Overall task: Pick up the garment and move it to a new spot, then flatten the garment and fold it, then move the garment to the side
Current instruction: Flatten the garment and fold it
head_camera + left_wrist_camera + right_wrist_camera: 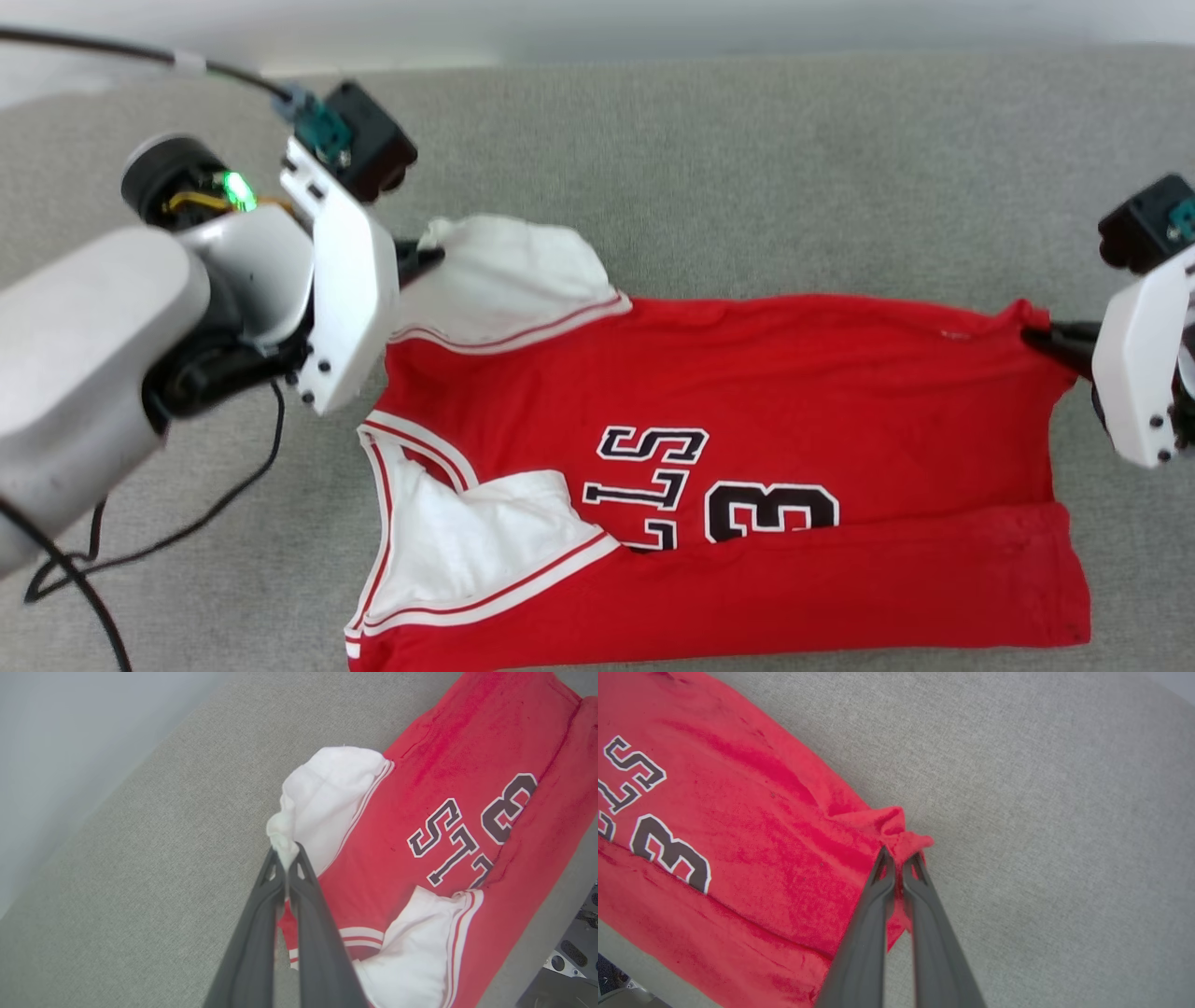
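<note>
The left end effector (286, 853) was clamped on the bunched tip of a white sleeve (327, 798), the one nearer the wall-side edge of the grey fabric surface (140, 882). The garment (448, 765) lay front up on that surface, with a long red fold overlapping the black lettering (448, 840).

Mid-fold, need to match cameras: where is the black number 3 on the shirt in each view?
Head view: number 3 low, right of centre.
Left wrist view: number 3 upper right.
Right wrist view: number 3 at left, mid-height.
Shared landmark: the letter S beside it in all three.
</note>
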Motion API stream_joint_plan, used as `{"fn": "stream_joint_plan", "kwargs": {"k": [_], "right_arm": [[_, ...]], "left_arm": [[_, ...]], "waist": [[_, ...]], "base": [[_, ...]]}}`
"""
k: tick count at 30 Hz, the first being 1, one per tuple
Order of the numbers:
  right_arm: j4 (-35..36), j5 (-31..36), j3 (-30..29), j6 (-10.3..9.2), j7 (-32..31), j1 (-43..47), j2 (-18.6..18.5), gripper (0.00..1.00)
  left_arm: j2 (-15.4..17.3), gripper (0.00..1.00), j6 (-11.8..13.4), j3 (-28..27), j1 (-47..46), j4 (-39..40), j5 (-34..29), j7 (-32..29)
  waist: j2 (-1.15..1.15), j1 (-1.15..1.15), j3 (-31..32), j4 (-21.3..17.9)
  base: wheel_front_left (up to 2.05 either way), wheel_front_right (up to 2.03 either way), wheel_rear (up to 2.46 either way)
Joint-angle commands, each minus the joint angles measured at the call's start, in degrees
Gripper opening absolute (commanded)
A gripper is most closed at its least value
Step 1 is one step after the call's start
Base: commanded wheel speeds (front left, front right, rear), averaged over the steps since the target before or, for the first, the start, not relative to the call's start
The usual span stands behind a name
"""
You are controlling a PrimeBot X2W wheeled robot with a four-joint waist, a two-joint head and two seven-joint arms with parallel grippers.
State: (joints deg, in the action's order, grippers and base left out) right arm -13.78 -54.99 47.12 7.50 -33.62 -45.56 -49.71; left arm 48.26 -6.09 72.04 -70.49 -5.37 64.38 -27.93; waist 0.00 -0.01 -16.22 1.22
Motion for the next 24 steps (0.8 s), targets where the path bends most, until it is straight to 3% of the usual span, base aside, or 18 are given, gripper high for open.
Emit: {"fn": "stream_joint_plan", "kwargs": {"k": [1, 9, 14, 19, 24], "right_arm": [[0.2, -0.6, 0.2, -0.03, 1.3, 2.4, -0.7, 0.0], [1.2, -2.2, 1.5, -0.03, 4.6, 10.4, -1.6, 0.0], [1.2, -2.9, 2.2, -0.03, 7.2, 17.8, -1.4, 0.0], [0.2, -2.0, 2.5, -0.03, 8.2, 21.0, -0.6, 0.0], [-2.7, -0.3, 2.6, -0.03, 9.0, 22.1, 1.9, 0.0]], "left_arm": [[0.9, 0.0, 0.7, 0.3, 2.4, 1.4, 0.3, 0.5], [4.6, 0.0, 3.8, 0.9, 12.5, 7.8, 1.6, -0.6], [7.0, 0.0, 6.6, 1.2, 24.0, 12.3, 1.9, -0.8], [7.5, 0.0, 8.3, 1.2, 30.4, 13.6, 2.3, 0.0], [5.6, 0.0, 8.6, 1.2, 33.9, 10.8, 0.9, 1.1]], "waist": [[0.0, 0.01, 3.1, 0.1], [0.0, 0.01, 7.7, -0.1], [0.0, 0.01, 10.0, 0.0], [0.0, 0.01, 9.2, -0.3], [0.0, 0.01, 8.0, -0.6]], "base": [[0.0, 0.0, 0.0], [0.0, 0.0, 0.0], [0.0, 0.0, 0.0], [0.0, 0.0, 0.0], [0.0, 0.0, 0.0]]}}
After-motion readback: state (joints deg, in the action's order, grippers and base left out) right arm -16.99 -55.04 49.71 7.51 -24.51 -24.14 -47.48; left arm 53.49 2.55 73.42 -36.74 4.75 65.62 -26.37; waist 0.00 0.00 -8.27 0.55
